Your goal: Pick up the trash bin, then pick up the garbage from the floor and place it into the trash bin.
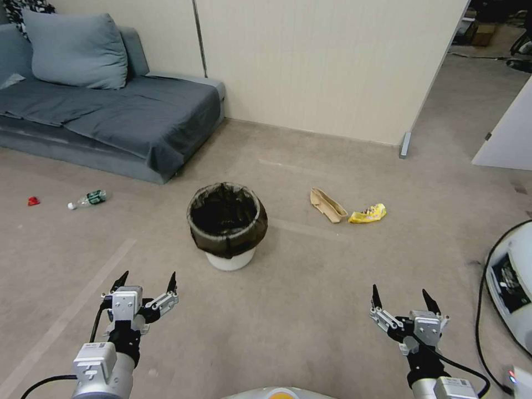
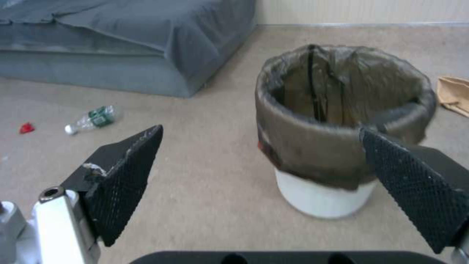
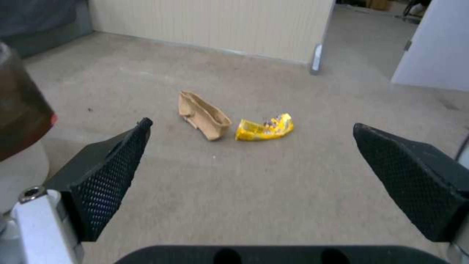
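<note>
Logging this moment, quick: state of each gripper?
Left gripper: open, empty, short of the white plastic bin with the dark bag liner.
Right gripper: open, empty.

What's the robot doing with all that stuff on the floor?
It's cleaning up, but nothing is picked up yet. The bin stands on the carpet in front of the robot. Both grippers are open and empty: the left gripper hangs just short of the bin, the right gripper hangs over bare carpet. A tan carton and a yellow wrapper lie to the bin's right. A bottle and a small red scrap lie to its left, near the sofa.
</note>
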### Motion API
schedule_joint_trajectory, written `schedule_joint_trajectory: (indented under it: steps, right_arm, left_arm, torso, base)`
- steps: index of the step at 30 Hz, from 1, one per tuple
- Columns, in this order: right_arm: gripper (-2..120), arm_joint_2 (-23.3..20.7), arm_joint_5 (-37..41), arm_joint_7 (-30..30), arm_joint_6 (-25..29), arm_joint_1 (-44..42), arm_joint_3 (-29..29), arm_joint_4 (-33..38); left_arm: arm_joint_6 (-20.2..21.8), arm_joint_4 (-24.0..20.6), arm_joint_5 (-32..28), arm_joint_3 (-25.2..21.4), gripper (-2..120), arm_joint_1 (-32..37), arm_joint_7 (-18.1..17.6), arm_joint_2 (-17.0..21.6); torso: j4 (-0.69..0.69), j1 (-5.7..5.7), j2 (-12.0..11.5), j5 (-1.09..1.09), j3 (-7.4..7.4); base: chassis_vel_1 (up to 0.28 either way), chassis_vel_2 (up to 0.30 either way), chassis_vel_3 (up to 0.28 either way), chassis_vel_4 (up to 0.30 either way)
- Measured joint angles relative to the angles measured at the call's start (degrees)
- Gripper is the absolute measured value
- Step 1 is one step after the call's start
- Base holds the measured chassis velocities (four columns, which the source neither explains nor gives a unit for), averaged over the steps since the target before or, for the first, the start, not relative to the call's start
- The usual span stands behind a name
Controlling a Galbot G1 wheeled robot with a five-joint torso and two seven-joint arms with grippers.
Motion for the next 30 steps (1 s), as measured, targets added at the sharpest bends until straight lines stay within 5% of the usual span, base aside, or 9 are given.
schedule_joint_trajectory:
  steps: [21,30]
  right_arm:
    - [100,0.0,0.49,1.25,0.8,-0.02,-0.93,-0.71]
    - [100,0.0,1.09,2.97,0.11,0.32,-0.84,-1.39]
  left_arm:
    - [-0.23,-0.08,-0.09,0.17,100,0.37,-0.28,0.19]
    - [4.09,0.24,-0.32,0.31,100,-0.65,0.68,0.13]
  torso:
    - [0.01,0.0,0.0,0.02,0.0]
    - [0.01,-0.01,0.0,0.02,-0.01]
  base:
    - [-0.206,0.206,0.202,-0.206]
    - [-0.062,0.057,0.059,-0.045]
